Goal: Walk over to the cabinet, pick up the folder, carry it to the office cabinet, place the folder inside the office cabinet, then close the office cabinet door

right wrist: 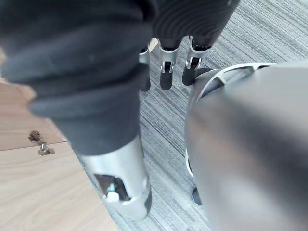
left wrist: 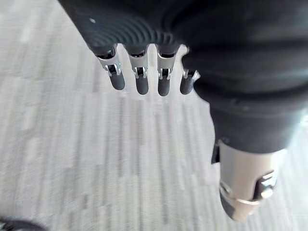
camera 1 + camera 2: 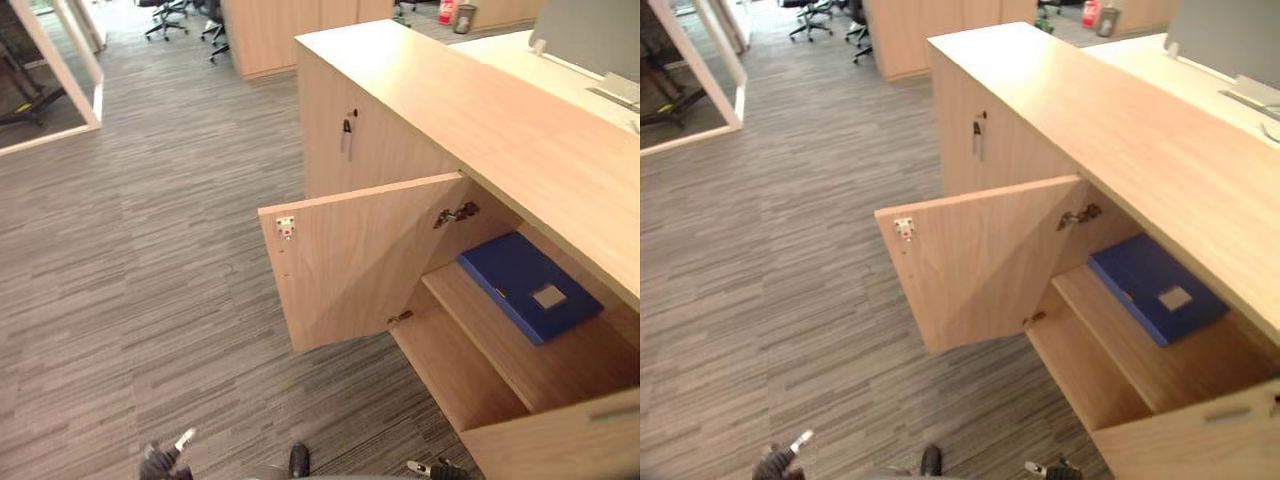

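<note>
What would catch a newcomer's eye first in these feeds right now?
The blue folder lying flat on the shelf inside the open office cabinet, right of centre in the eye views. Next, the cabinet door swung wide out over the grey carpet. The left hand and right hand hang open above the carpet, holding nothing.

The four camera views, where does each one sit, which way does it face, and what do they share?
Left eye view: on the head, looking down at the open office cabinet, blue folder on its shelf; left hand at the bottom edge.
Right eye view: beside it, same scene; right hand at the bottom edge.
Left wrist view: on the left wrist, down along straight fingers to carpet.
Right wrist view: on the right wrist, down past straight fingers to carpet and a wood panel.
Shared: both eyes see cabinet and folder; both wrists see carpet.
</note>
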